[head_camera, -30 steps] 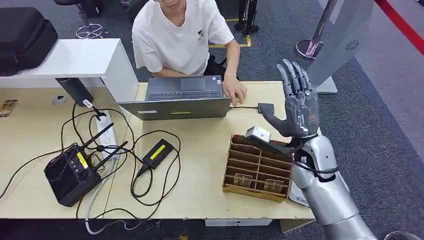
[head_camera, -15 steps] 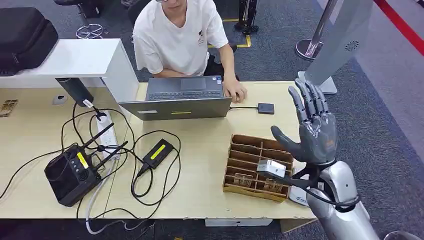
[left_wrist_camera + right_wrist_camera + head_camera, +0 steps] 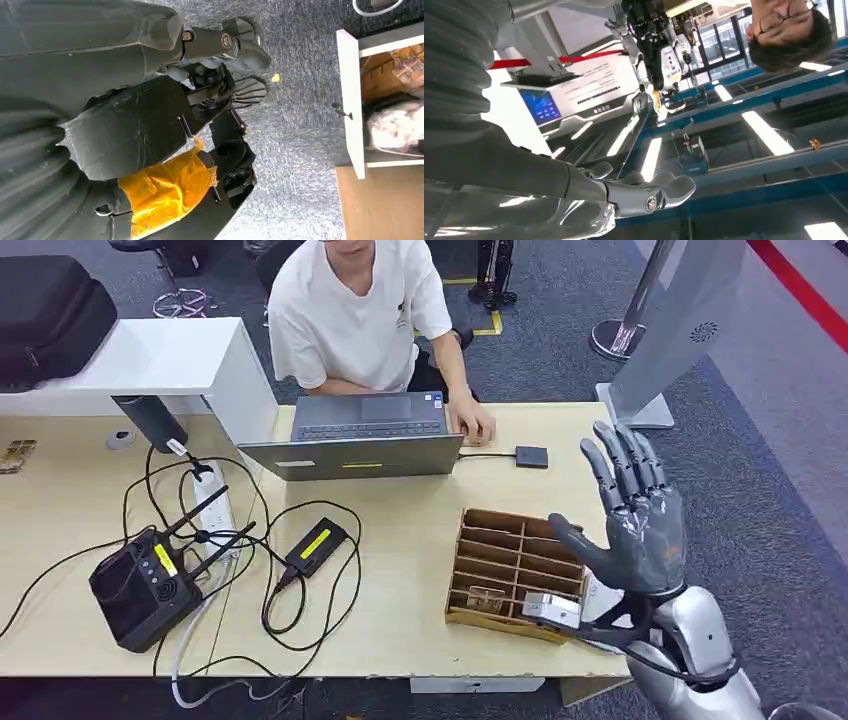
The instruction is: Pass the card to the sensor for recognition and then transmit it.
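Empty right hand point(image 3: 640, 525), fingers spread, above wooden divider box's point(image 3: 505, 560) right edge.

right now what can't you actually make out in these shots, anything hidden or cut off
- Left hand: left wrist view, dark and close; open or shut cannot be told.
- Cards in the wooden organizer: head view, too small to read; the right arm's wrist camera covers a near compartment.
- Small black sensor: head view, too small for any light or marking.
- Right hand: open and empty; its forearm is cut off by the bottom edge.

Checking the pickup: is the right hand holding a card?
No: in the head view the right hand is raised with fingers spread, holding nothing.
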`<state>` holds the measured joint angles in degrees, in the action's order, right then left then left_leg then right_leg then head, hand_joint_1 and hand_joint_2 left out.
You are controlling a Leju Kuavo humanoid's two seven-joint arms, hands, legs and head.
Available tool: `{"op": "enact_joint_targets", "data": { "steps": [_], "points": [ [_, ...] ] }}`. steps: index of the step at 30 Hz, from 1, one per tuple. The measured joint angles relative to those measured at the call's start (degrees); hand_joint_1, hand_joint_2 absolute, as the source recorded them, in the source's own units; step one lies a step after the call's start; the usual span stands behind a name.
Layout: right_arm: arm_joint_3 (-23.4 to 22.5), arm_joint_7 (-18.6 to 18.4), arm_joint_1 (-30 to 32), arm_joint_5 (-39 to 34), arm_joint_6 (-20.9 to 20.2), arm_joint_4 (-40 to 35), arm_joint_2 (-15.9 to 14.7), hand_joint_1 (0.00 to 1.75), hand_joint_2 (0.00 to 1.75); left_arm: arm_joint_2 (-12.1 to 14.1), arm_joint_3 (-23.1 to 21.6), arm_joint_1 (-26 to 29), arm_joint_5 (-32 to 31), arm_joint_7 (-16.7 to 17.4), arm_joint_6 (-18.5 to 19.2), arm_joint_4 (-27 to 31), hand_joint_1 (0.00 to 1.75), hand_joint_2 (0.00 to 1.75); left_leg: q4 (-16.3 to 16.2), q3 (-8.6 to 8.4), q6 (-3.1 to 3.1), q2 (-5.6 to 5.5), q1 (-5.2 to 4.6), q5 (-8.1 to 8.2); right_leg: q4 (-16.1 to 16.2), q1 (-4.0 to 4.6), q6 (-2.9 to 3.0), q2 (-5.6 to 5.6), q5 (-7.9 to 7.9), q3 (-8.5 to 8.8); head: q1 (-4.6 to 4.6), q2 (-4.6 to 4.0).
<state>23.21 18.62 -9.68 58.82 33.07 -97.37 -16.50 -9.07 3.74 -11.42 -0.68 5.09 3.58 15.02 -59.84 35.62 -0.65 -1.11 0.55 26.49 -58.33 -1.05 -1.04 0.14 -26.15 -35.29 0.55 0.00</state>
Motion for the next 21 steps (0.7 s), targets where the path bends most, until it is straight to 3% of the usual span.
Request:
{"op": "enact_joint_targets", "data": {
  "steps": [11, 21],
  "points": [
    [-2.01, 0.24, 10.15, 1.53, -0.11, -4.51, -3.96, 0.0, 1.75, 0.59, 1.38, 0.8, 0.0, -1.07, 0.15, 0.0, 0.0, 1.75, 0.02, 0.03, 0.0, 0.06, -0.01, 0.09, 0.03, -0.01, -0.01, 0.04, -0.03, 0.0, 0.0, 0.0],
    [-4.66, 0.98, 16.14, 1.49, -3.67, -5.97, -5.73, 0.0, 1.75, 1.14, 2.41, 1.37, -1.12, -1.97, 0.28, 0.0, 0.0, 1.75, 0.03, 0.0, 0.0, 0.13, 0.0, 0.09, 0.03, 0.0, 0.0, 0.06, -0.03, 0.0, 0.0, 0.0]
  ]
}}
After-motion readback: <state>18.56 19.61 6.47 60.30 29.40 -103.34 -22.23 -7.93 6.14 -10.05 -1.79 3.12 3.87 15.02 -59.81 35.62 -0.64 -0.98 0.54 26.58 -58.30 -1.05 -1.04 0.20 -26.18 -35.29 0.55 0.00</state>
